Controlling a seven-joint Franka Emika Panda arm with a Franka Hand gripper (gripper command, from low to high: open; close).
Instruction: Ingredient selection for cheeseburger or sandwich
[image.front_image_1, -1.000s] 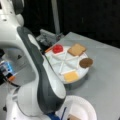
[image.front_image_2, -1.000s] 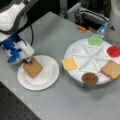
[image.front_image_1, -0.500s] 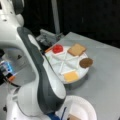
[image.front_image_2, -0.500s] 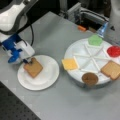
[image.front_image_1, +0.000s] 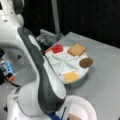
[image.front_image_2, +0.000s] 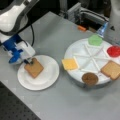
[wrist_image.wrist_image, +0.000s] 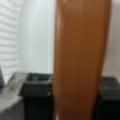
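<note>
The gripper (image.front_image_2: 29, 60) pinches a toast square (image.front_image_2: 34, 68) by its edge, low over the paper plate (image.front_image_2: 48, 75); a tilted release could leave it off-center.

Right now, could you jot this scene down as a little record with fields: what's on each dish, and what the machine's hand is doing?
paper plate: one toast square
divided tray: lettuce piece, tomato disc, cheese square, patty, second toast square
gripper: at the plate, jaws either side of the toast square's edge
stack: only that one piece laid so far
</note>
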